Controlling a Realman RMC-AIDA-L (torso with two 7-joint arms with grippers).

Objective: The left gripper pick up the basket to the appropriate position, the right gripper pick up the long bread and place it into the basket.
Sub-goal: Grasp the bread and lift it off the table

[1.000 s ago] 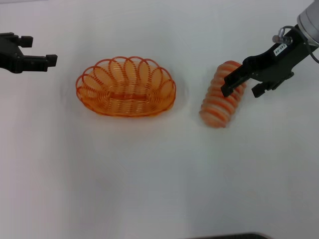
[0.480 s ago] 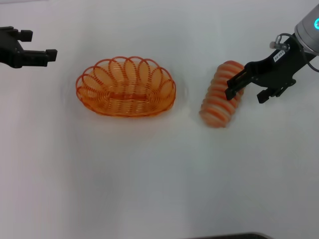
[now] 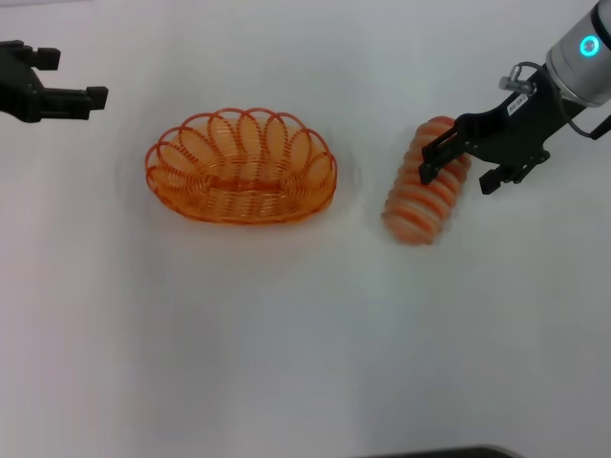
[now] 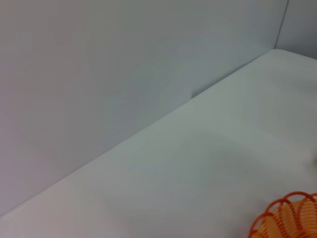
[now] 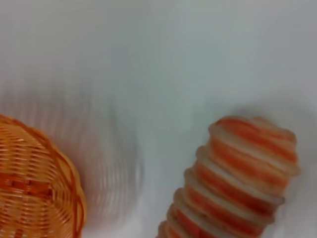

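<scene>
On the white surface (image 3: 286, 334), the basket (image 3: 241, 166) serves as the landmark: an oval orange wire basket with a looped, petal-like rim, standing upright and holding nothing. To its right, apart from it with bare surface between, lies the long bread (image 3: 427, 181), a pale peach loaf with orange-red crosswise ridges, set at a slant so that its far end leans away from the basket. My right tool (image 3: 459, 170), the black one with a small white label and a silver fitting, is at the loaf's far end on the side away from the basket; its fingers are spread, one finger (image 3: 445, 153) lying across the loaf's upper ridges in the head view and the other out past the loaf's outer side. I cannot tell from that view whether either finger touches the bread; the loaf lies on the surface. My left tool (image 3: 72, 78), black and unlabelled, is well to the left of the basket and farther back, its fingers parted and gripping nothing. The right wrist view shows the bread (image 5: 237, 178) and one end of the basket (image 5: 37, 183) with bare surface between them. The left wrist view shows only a piece of the basket's rim (image 4: 290, 220) and the grey wall (image 4: 109, 64) behind the surface.
</scene>
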